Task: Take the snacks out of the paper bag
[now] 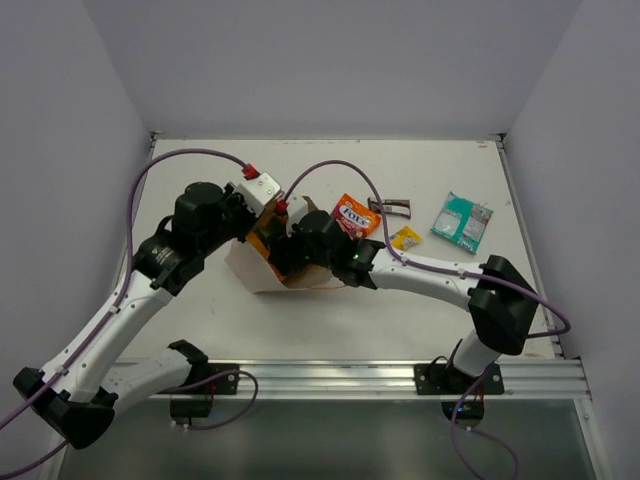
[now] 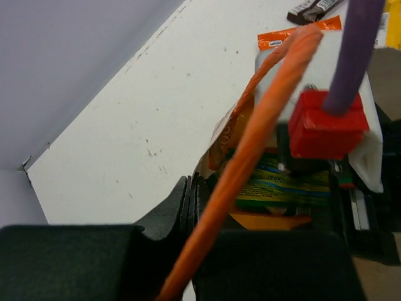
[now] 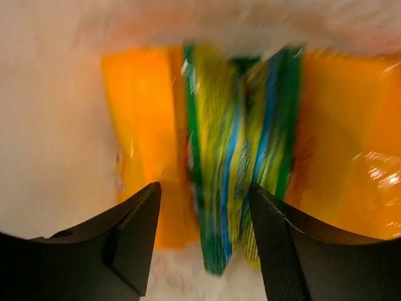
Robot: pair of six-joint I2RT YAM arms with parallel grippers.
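Right end effector (image 3: pixel 203 188) half-open over green packet (image 3: pixel 232 157) inside paper bag (image 3: pixel 56 125)

White-and-black arms (image 1: pixel 100 325), purple cables (image 1: pixel 131 215) (red plugs (image 1: pixel 250 170)), black jaws

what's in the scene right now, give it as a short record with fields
paper bag: on the table, between both arms
left gripper: shut on paper bag's rim
right gripper: inside the bag, open
between its fingers: green packet, orange wrapper behind it
outside bag: orange packet, brown bar, yellow packet, teal packet
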